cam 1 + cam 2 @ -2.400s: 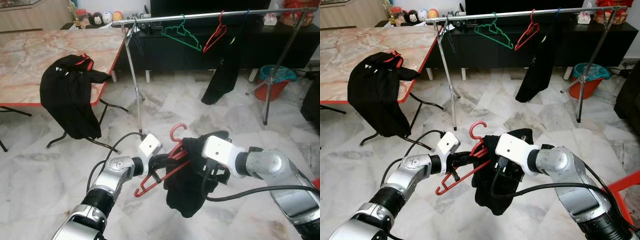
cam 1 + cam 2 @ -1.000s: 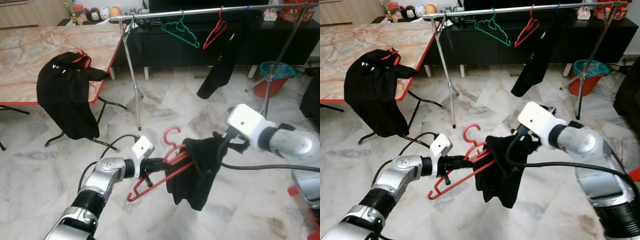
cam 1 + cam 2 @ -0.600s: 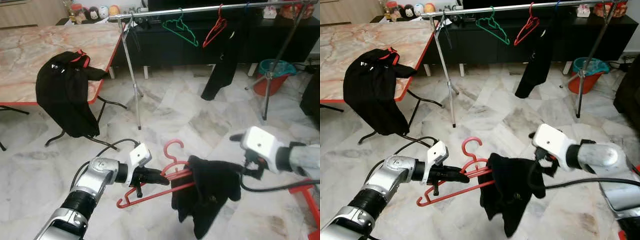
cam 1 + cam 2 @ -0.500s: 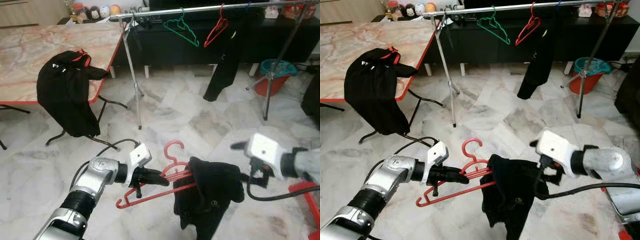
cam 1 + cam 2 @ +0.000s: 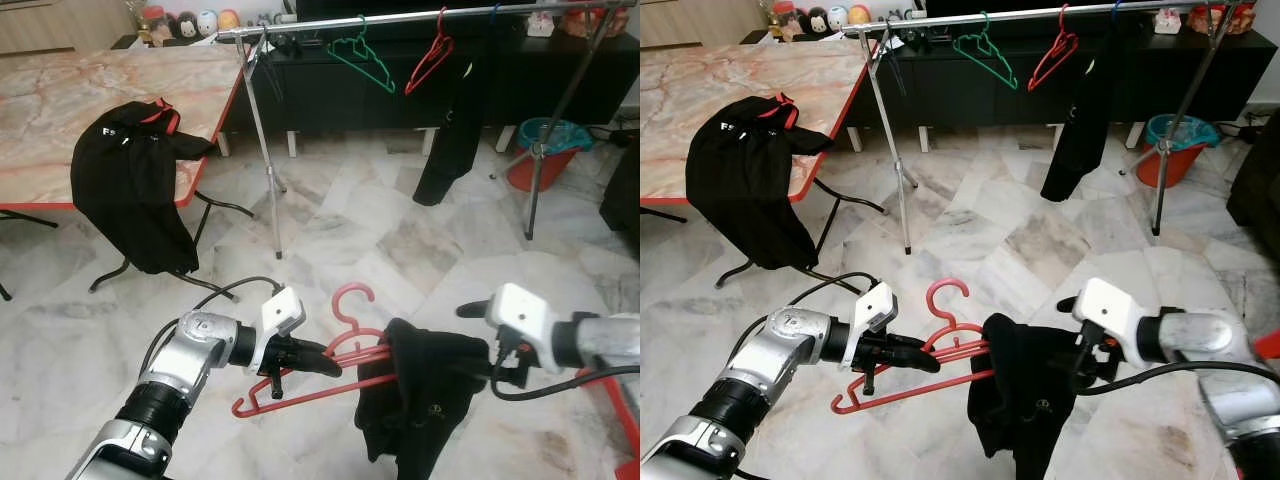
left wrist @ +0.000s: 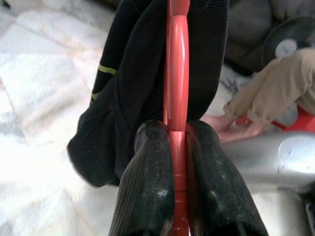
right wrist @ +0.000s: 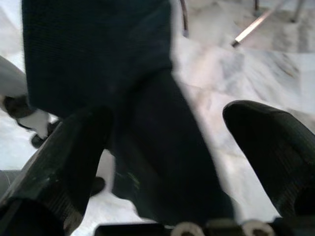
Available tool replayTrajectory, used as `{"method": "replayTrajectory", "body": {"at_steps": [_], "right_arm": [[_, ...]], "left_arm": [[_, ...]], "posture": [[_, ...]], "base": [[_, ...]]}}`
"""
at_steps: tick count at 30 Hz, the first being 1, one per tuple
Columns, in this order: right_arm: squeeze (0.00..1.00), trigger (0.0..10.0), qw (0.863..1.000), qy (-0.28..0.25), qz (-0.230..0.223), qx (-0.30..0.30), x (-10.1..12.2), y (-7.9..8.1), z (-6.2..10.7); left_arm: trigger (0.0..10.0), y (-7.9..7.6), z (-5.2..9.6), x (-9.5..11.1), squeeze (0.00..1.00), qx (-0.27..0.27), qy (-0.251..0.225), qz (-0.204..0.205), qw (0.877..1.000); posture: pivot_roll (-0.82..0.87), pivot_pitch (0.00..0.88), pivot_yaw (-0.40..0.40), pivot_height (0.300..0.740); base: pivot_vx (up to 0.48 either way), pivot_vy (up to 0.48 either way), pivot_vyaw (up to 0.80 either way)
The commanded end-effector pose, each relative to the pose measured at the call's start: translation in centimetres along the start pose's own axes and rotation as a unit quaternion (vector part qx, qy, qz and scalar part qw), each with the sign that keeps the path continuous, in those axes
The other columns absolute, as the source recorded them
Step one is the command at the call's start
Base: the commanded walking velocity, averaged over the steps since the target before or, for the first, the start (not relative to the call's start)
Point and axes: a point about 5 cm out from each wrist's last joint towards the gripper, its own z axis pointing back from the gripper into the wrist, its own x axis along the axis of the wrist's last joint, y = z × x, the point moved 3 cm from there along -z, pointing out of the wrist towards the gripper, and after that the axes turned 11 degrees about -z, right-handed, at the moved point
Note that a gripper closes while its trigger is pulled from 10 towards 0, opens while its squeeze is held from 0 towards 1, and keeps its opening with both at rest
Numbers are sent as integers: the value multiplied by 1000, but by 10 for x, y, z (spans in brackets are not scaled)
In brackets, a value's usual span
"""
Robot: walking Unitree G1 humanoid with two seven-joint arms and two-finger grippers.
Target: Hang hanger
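Note:
A red hanger [image 5: 345, 340] is held low over the floor, hook up, with my left gripper [image 5: 320, 362] shut on its bar. The left wrist view shows both fingers pinching the red bar [image 6: 176, 64] at my left gripper [image 6: 177, 130]. A black garment [image 5: 420, 390] is draped over the hanger's right end and hangs down. My right gripper [image 7: 167, 123] stands wide open right at the garment [image 7: 98, 54], its fingers [image 7: 266, 142] spread either side of the cloth. From the eye views its white wrist [image 5: 520, 312] sits just right of the garment.
A clothes rail [image 5: 400, 18] stands ahead with a green hanger [image 5: 362, 62], a red hanger [image 5: 430, 62] and a black garment [image 5: 450, 120]. A marble table [image 5: 60, 100] at left carries another black garment [image 5: 135, 190]. A person's bare feet are nearby. Bucket [image 5: 545, 150] far right.
My right arm has dropped and drawn back to the right, away from above the garment. The left gripper has moved the hanger a little, and the garment now droops lower.

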Motion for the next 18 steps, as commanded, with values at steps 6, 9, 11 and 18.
{"method": "replayTrajectory", "body": {"at_steps": [6, 9, 11, 18], "right_arm": [[0, 10000, 998, -29, -4, 59, 4, 11, -13], [0, 10000, 996, -31, -4, 80, 4, 16, -19], [0, 10000, 996, -33, -5, 86, 4, 16, -21], [0, 10000, 994, -44, -9, 96, 5, 16, -22]], "left_arm": [[10000, -1, 1, 18, 0, -15, -29, -17, 999], [10000, -3, 0, 20, 0, -21, -29, -17, 999], [10000, -4, -1, 20, 0, -23, -29, -17, 999], [10000, -7, -3, 18, 0, -26, -25, -14, 999]], "posture": [[-265, 76, 48, 740], [-262, 77, 50, 740], [-262, 77, 50, 740], [-259, 78, 50, 740]], "base": [[0, 0, 0], [0, 0, 0], [0, 0, 0], [0, 0, 0]]}}
